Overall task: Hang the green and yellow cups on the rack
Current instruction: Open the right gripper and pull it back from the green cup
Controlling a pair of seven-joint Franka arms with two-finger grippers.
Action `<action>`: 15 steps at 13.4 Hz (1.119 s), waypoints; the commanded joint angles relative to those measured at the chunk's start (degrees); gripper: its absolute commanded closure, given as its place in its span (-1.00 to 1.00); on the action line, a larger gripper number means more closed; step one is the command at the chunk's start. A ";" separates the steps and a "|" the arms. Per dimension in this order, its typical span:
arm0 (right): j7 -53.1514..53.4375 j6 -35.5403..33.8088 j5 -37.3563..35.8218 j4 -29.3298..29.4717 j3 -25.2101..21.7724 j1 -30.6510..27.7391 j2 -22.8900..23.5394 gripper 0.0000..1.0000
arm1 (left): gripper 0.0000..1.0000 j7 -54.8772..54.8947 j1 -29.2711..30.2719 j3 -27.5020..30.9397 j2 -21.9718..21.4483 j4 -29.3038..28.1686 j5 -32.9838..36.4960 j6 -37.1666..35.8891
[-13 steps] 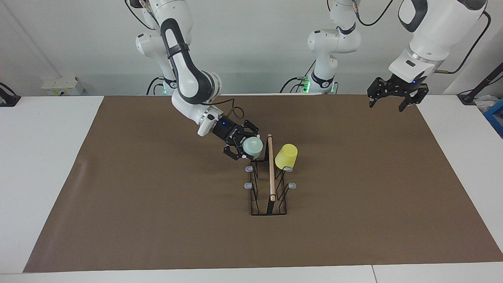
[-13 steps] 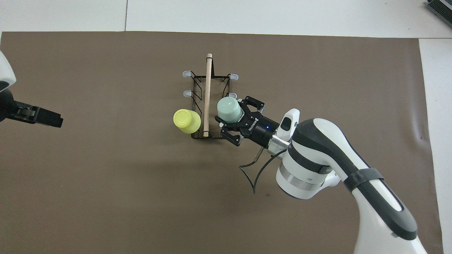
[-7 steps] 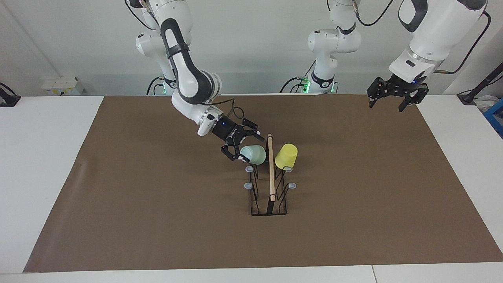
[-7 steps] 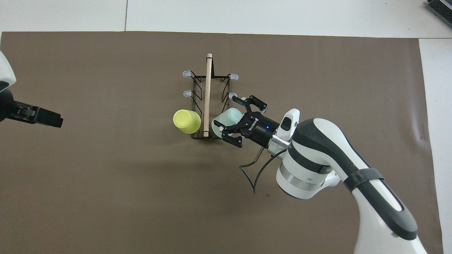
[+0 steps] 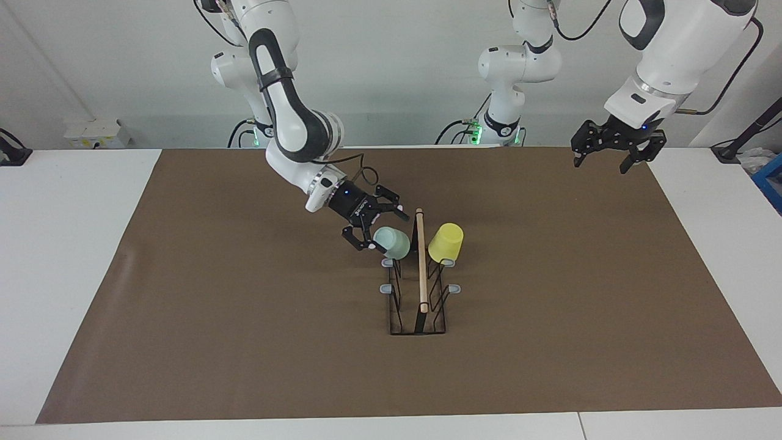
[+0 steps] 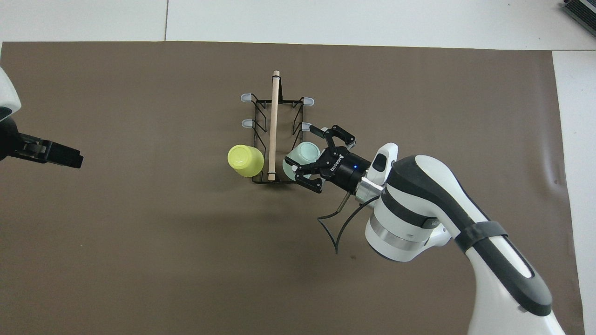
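Hanging on the rack [image 5: 421, 287], green cup [image 5: 392, 242], right hand [image 5: 374, 230] wide beside it, left hand [image 5: 602, 160] wide, waiting.

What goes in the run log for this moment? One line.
right gripper: open beside green cup on rack | yellow cup: hung | left gripper: open, waiting

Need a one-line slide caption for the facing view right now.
Right gripper open beside green cup on rack; yellow cup hung; left gripper waits.
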 commanded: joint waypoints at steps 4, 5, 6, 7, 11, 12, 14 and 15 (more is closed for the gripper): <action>-0.12 3.70 -3.93 0.51 -0.14 -1.29 -2.17 -1.00 | -1.00 -0.52 0.04 -0.01 -0.59 -0.07 -0.53 -0.83; -0.03 3.70 -5.07 0.51 -0.23 -1.38 -2.52 -1.00 | -1.00 -0.52 0.04 -0.01 -0.59 -0.07 -0.53 -0.83; 0.05 3.78 -6.39 0.51 -0.15 -1.90 -2.70 -1.00 | -1.00 -0.52 0.04 -0.01 -0.59 -0.07 -0.53 -0.83; 0.14 3.79 -8.06 0.51 -0.23 -2.34 -3.22 -1.00 | -1.00 -0.52 0.04 -0.01 -0.59 -0.07 -0.53 -0.83; -0.03 3.61 -16.48 0.33 0.21 -4.98 -4.19 -1.00 | -1.00 -0.52 0.04 -0.01 -0.59 -0.07 -0.53 -0.83; -0.03 3.61 -19.30 0.07 0.21 -5.33 -4.19 -1.00 | -1.00 -0.52 0.04 -0.01 -0.59 -0.07 -0.53 -0.83; -0.03 3.61 -24.05 -0.63 0.12 -6.30 -4.81 -1.00 | -1.00 -0.52 0.04 -0.01 -0.59 -0.07 -0.53 -0.83; -0.03 3.61 -26.42 -1.15 0.12 -6.56 -4.81 -1.00 | -1.00 -0.52 0.04 -0.01 -0.59 -0.07 -0.53 -0.83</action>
